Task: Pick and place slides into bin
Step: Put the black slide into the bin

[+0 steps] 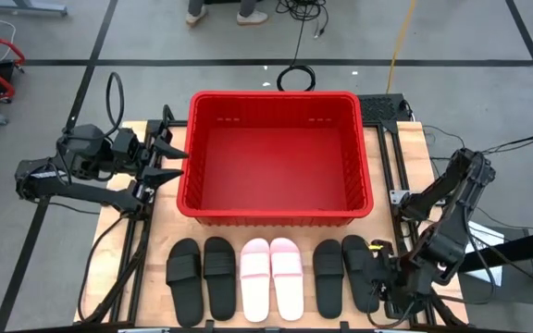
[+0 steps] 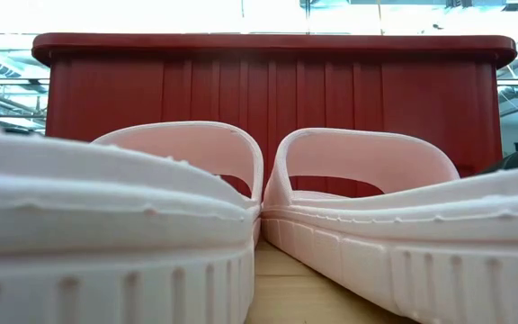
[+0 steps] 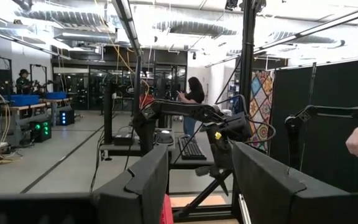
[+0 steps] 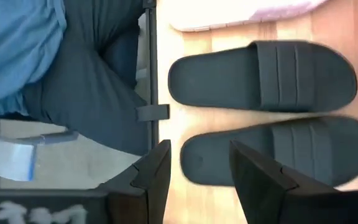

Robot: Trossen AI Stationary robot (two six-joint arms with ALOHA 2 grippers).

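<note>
Slides (image 1: 271,277), all six, lie in a row on the desk (image 1: 391,176); the right gripper (image 1: 389,289) hovers part open above the rightmost black one. Farther back, the bin (image 1: 274,155) sits empty, left gripper (image 1: 167,159) part open alongside. Nothing placed yet.

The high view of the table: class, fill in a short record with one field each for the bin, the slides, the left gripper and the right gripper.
bin: red bin, nothing inside
slides: six slides in a row on the table in front of the bin; two black slides, two pink-white slides, two more black slides
left gripper: left gripper open, beside the bin's left wall, holding nothing
right gripper: right gripper open, above the rightmost black slide
</note>
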